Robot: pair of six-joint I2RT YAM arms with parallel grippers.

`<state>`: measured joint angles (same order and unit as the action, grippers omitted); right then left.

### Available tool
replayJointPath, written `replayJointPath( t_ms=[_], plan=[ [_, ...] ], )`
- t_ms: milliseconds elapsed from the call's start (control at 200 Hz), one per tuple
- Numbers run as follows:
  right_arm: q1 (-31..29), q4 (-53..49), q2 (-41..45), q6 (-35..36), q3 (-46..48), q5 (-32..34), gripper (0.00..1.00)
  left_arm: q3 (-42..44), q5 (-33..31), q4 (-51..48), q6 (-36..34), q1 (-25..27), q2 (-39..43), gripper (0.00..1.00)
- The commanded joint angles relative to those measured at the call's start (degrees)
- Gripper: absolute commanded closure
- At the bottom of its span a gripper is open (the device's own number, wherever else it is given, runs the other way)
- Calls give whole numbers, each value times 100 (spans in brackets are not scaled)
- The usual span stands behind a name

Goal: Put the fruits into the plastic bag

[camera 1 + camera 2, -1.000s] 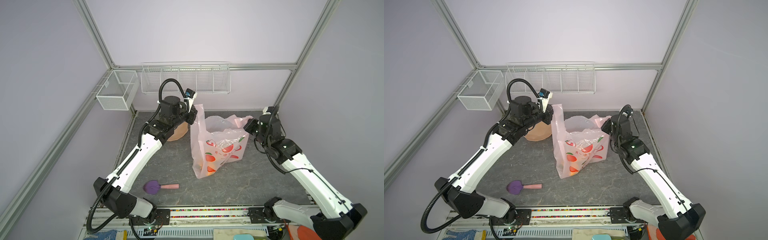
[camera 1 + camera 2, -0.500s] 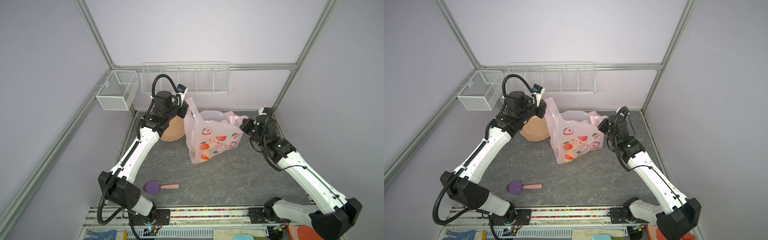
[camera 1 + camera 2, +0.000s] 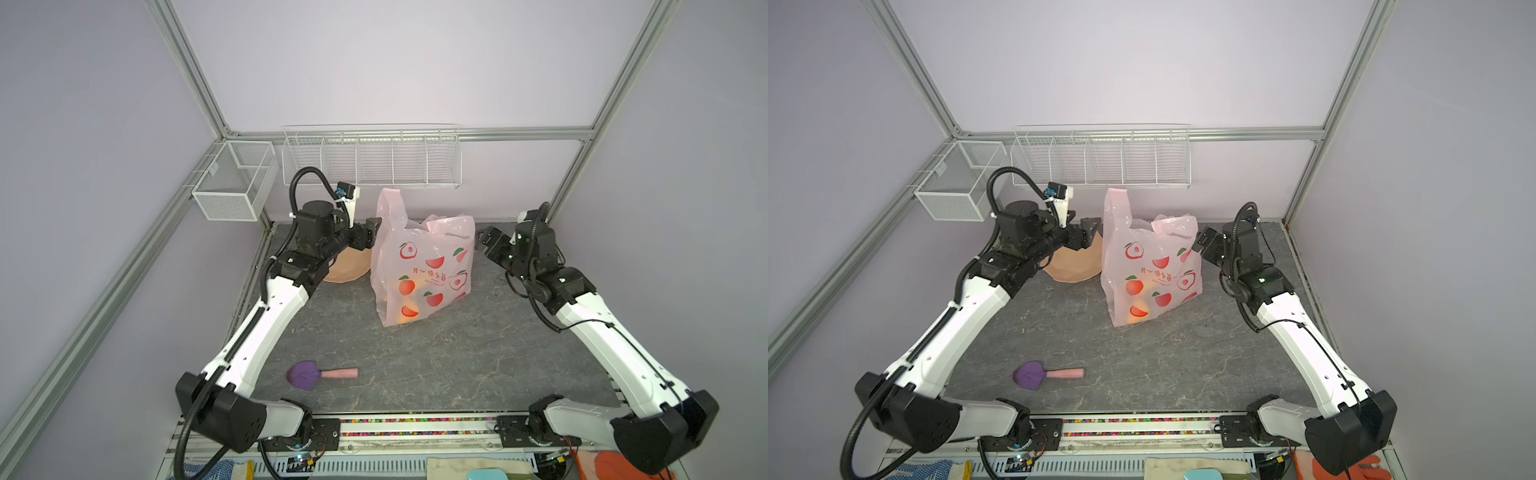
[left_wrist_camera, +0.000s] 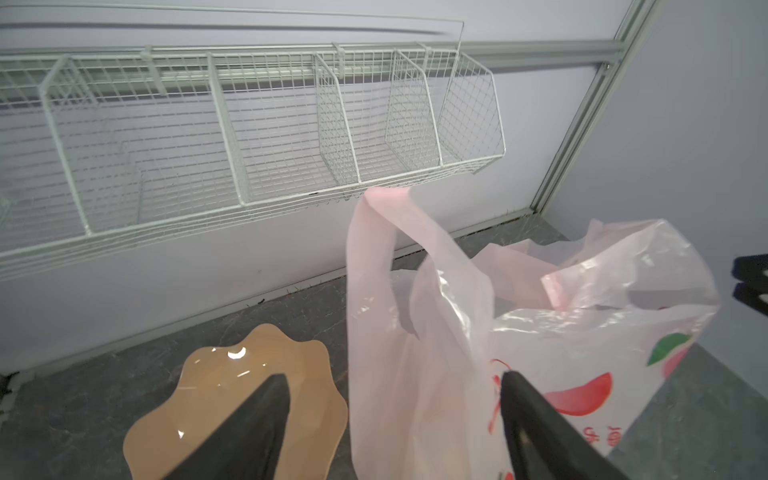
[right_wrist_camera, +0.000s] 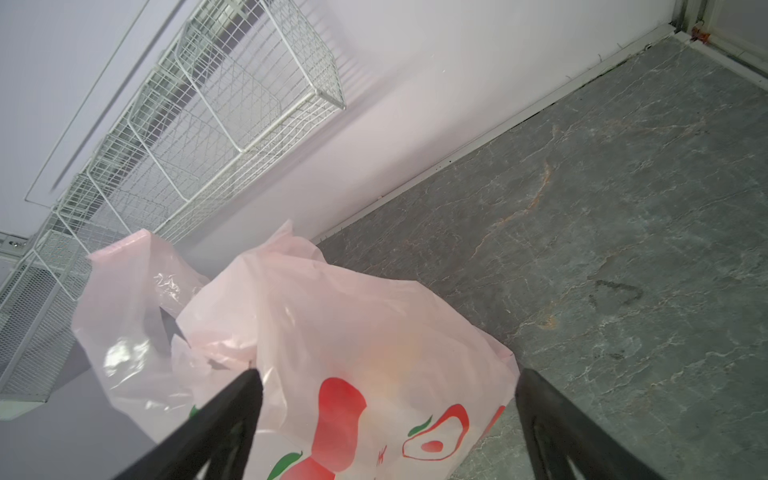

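Purple-headed and pink-handled, the utensil (image 3: 322,374) lies alone on the near left of the counter (image 3: 436,365), well apart from the work; I leave it there. Further back sits the peach bowl (image 3: 351,270). My left gripper (image 3: 373,232) hangs above the bowl's rim, jaws wide and clamping nothing, just beside the upright handle of the plastic bag (image 3: 428,266). The bag stands mid-counter with its mouth up. Warm orange-yellow shapes low inside it, which I take for the fruits (image 3: 1138,311), show through the film, and I see no loose fruit on the counter. On the far side, my right gripper (image 3: 485,242) is spread just as wide, close to the bag's upper corner and holding nothing.

I judge the job nearly done, with only the backing off left. I would draw each arm straight outward from the bag, jaws kept wide so that no finger hooks a handle and tips it over.

The left wrist view adds that what shows of the bowl's inside is bare, and that the tall handle rises just past the gripper (image 4: 392,376). The right wrist view shows the other handle crumpled down over the mouth beyond the gripper (image 5: 389,372). Only the top views show the utensil.
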<state>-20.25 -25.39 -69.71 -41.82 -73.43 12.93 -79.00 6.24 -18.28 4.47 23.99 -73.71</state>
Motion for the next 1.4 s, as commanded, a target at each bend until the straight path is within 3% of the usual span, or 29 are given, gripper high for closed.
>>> replayJointPath(
  t_ms=[0,30,45,365,475,570,735,905,985,1195,1325,1395],
  plan=[
    [432,-755,394,657,-201,-361,9,363,-542,-485,1131,-37,656,12],
    [551,-855,462,792,-257,-388,11,484,-602,-574,1241,-39,839,8],
    [608,-920,486,858,-290,-423,11,546,-641,-624,1302,-37,925,1],
    [1137,-1330,489,1421,-486,-661,12,1415,-1735,-1301,1873,-44,2366,1],
    [1146,-1431,444,1757,-400,-361,11,1787,-2155,-1483,1980,-49,2687,1],
    [1154,-1037,650,2113,280,-70,11,2341,-2250,-1445,1991,-54,2835,1],
    [1198,89,1021,2405,2022,529,11,3815,-2519,-221,1811,-174,2848,1],
    [1212,1705,812,2759,3462,1037,11,5406,-2651,2148,1416,-923,2684,1],
    [1216,2436,616,3067,3860,1166,11,5919,-2534,3248,916,-1313,2569,1],
    [1252,4543,33,3365,4598,1431,11,6266,-1813,4590,364,-2306,1897,1],
    [1235,5408,-354,3744,4797,1388,11,6502,-1613,5679,133,-2372,1220,1],
    [1246,6371,-551,3932,5252,1312,11,6596,-1368,6410,51,-2377,617,1]
  ],
)
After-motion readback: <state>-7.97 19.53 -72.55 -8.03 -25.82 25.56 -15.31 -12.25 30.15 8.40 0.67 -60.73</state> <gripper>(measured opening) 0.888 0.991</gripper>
